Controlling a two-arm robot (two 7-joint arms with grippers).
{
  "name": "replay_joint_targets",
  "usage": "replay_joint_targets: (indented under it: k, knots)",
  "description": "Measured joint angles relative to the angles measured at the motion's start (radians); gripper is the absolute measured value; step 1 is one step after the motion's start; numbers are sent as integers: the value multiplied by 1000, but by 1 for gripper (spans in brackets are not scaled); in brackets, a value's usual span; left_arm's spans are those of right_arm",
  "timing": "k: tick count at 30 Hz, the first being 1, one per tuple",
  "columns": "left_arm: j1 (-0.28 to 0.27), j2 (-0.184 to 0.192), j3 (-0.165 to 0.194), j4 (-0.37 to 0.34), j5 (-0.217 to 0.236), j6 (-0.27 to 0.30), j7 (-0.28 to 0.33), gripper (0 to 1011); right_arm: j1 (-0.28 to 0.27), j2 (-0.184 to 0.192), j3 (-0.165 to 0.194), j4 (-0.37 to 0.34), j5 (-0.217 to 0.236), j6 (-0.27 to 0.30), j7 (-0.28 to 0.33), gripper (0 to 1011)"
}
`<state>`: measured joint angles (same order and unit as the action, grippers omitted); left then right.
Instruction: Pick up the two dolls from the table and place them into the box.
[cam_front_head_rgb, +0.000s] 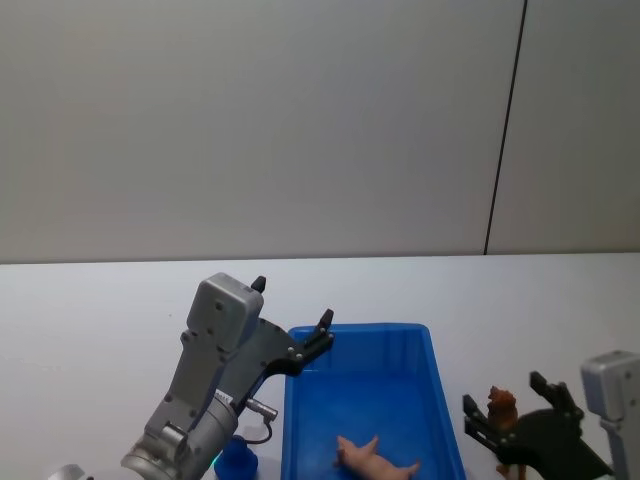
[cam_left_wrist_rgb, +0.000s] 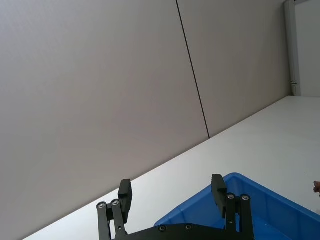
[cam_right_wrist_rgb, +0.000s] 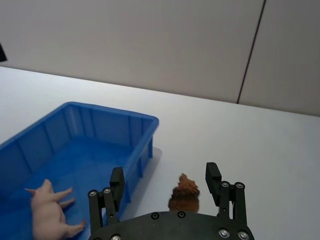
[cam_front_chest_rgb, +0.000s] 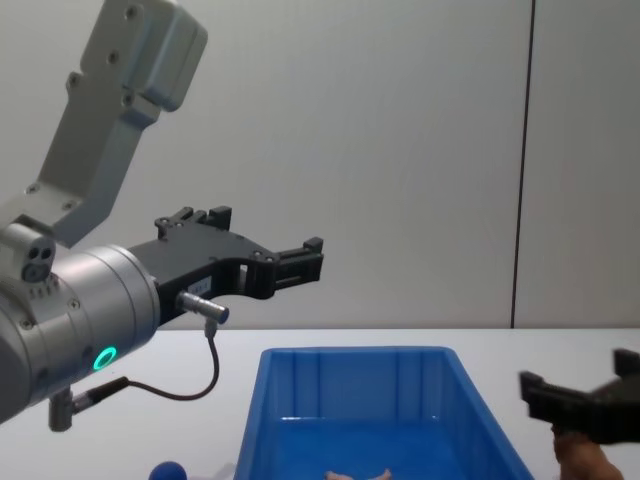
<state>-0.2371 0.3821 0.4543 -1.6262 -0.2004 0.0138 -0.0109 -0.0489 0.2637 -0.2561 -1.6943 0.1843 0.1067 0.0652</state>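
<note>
Two dolls lie apart. The pink doll (cam_front_head_rgb: 375, 460) is on its side on the floor of the box (cam_front_head_rgb: 360, 328), towards the end nearest the robot. The brown doll (cam_front_head_rgb: 502, 405) is upright outside the box, just beside its right wall, over the table (cam_front_head_rgb: 100, 300). The right gripper (cam_front_head_rgb: 505, 395) is moving towards this brown doll from above with its claw spread. In the right wrist view the doll appears between the two fingers (cam_right_wrist_rgb: 116, 179), closer to one than the other, with a gap on each side, so nothing is pinched. Whether the doll's feet are on the tabletop cannot be told, as the gripper's body hides them. The left gripper (cam_front_head_rgb: 292, 302) hangs in the air over the box's far left corner, well above the rim, with its claw also spread and holding nothing. A small blue round object (cam_front_head_rgb: 237, 460) is on the table just left of the box, beneath the left arm. Behind the table is a plain grey wall (cam_front_head_rgb: 250, 120) with one dark vertical seam.
</note>
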Motion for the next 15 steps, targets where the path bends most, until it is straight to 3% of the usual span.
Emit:
replay_joint_targets:
  k: [8, 15]
  knots:
    - [0, 0, 0, 0, 0, 0, 0, 1002, -37, 12, 9, -7, 12, 10, -55, 1001]
    - [0, 0, 0, 0, 0, 0, 0, 1002, -47, 13, 12, 13, 20, 16, -64, 1001]
